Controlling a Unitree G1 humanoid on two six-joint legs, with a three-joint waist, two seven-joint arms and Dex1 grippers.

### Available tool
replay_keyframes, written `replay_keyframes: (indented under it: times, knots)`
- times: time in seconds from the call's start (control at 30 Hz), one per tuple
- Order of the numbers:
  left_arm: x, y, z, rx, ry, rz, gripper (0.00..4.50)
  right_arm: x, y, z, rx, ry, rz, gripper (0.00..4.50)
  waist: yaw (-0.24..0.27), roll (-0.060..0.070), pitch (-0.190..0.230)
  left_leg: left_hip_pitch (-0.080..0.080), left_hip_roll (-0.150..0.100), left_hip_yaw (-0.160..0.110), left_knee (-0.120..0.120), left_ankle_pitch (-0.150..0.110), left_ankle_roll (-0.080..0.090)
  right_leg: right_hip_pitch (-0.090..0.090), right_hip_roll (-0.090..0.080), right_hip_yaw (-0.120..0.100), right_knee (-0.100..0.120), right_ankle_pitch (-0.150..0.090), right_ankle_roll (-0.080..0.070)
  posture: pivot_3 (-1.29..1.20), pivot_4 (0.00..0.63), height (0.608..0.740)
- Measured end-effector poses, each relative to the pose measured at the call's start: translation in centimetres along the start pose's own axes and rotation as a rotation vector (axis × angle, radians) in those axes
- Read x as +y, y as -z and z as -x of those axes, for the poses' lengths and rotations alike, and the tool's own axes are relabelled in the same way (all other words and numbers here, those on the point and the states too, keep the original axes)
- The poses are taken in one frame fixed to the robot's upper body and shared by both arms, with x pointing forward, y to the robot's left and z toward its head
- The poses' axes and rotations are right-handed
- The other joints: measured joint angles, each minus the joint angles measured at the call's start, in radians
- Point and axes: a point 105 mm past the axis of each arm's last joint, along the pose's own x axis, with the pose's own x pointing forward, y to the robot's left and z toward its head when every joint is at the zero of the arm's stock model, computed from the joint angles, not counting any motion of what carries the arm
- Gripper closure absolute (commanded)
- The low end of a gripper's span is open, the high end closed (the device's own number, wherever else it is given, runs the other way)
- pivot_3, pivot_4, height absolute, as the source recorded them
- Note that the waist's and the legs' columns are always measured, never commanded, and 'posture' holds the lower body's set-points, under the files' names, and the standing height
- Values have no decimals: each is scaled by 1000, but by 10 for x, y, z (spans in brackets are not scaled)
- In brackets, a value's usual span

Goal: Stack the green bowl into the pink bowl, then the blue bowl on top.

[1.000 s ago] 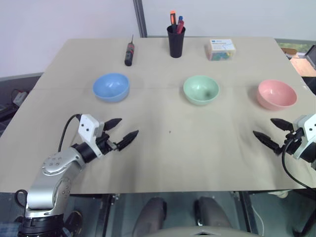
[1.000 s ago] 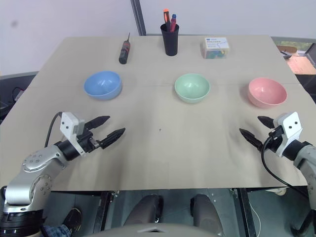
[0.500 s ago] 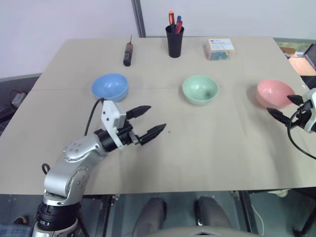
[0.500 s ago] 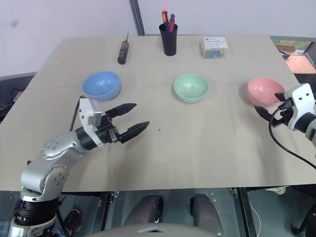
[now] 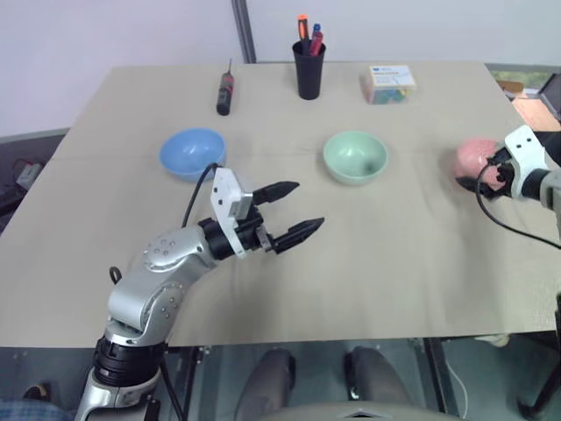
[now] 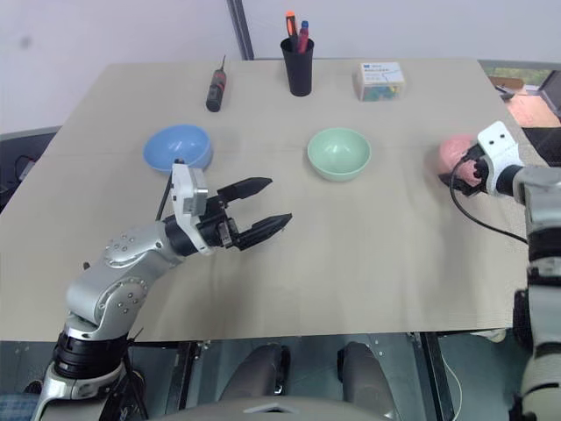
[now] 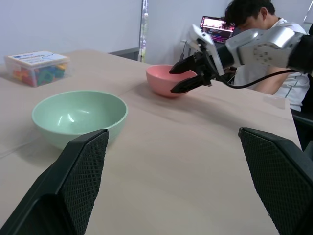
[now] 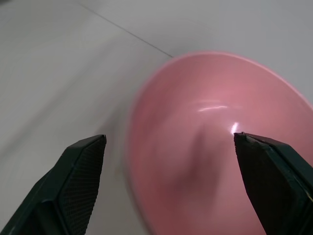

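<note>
Three small smooth round bowls sit in a row on the beige tabletop [image 5: 368,254], none stacked. The light sky-blue bowl [image 5: 192,154] is on the robot's left, the pale mint-green bowl [image 5: 355,158] in the middle, the salmon-pink bowl [image 5: 473,158] on the right near the table's edge. All three are upright, empty and well apart from each other.

Left gripper [image 5: 293,211] hangs above bare tabletop in front of the gap between blue and green bowls, pointing toward the green one, black fingers spread wide, holding nothing. In its wrist view the green bowl [image 7: 79,117] is ahead on the left, the pink bowl [image 7: 168,80] further off between the two fingers.

Right gripper [image 7: 182,79] is at the pink bowl, fingers apart, one above the rim and one beside the outer wall; cannot tell if either touches. Its wrist view has the pink bowl [image 8: 215,147] close up between the two spread fingertips [image 8: 78,176].

At the far edge: a black cup with pens [image 5: 308,70], a black-and-red screwdriver [image 5: 225,92], and a clear plastic box of coloured bits [image 5: 390,86]. A person [image 7: 264,49] sits beyond the table's right side.
</note>
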Motion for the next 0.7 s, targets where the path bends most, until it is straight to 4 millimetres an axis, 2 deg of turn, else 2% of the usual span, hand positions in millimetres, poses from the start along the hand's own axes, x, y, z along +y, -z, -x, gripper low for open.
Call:
replay_keyframes:
  times: [0.03, 0.13, 0.23, 0.37, 0.4, 0.43, 0.63, 0.7]
  knots:
    - [0, 1, -1, 1, 1, 3, 0, -1, 3, -2, 28, -4, 9, 104, 0, 0, 0, 0, 0, 0, 0, 0, 0, 0, 0, 0, 0, 0, 0, 0, 150, 740]
    - [-1, 1, -1, 2, 1, 5, 0, 0, 18, -4, 102, -20, 19, 870, -1, 0, 0, 0, 0, 0, 0, 0, 0, 0, 0, -1, 0, 0, 0, 0, 150, 740]
    - [0, 1, -2, 0, -9, 8, 0, 3, 29, -6, 139, -32, 25, 2231, -4, 0, 0, 0, 0, 0, 0, 0, 0, 0, 0, 0, 1, 0, 0, 0, 150, 740]
    - [1, 2, -2, -3, -21, 12, 0, 2, 23, -7, 122, -33, 62, 4105, -6, 0, 0, 0, 0, 0, 2, 0, 0, 0, 0, 1, 2, 0, 0, 0, 150, 740]
    - [1, 2, -2, -3, -26, 12, 0, 0, 17, -7, 107, -27, 72, 4398, -7, 0, 0, 1, 0, 0, 2, 0, 0, 0, 0, 1, 3, 0, 0, 0, 150, 740]
    - [2, 2, -2, -2, -31, 11, 0, -3, 10, -6, 91, -22, 85, 4467, -8, 0, 0, 2, 0, 0, 2, 0, 0, 1, 0, 2, 3, 0, 0, 0, 150, 740]
    - [3, 4, -1, 11, -45, 3, 0, 5, 8, -10, 94, -63, 130, 4467, -9, -1, 0, 2, 0, 0, 2, 0, 0, 1, 0, 2, 4, 0, 0, 0, 150, 740]
    - [4, 5, 0, 15, -49, -2, 0, 12, 1, -10, 88, -115, 183, 4467, -10, 0, 0, 2, 0, -1, 2, 0, 0, 1, 0, 3, 4, 0, 0, 0, 150, 740]
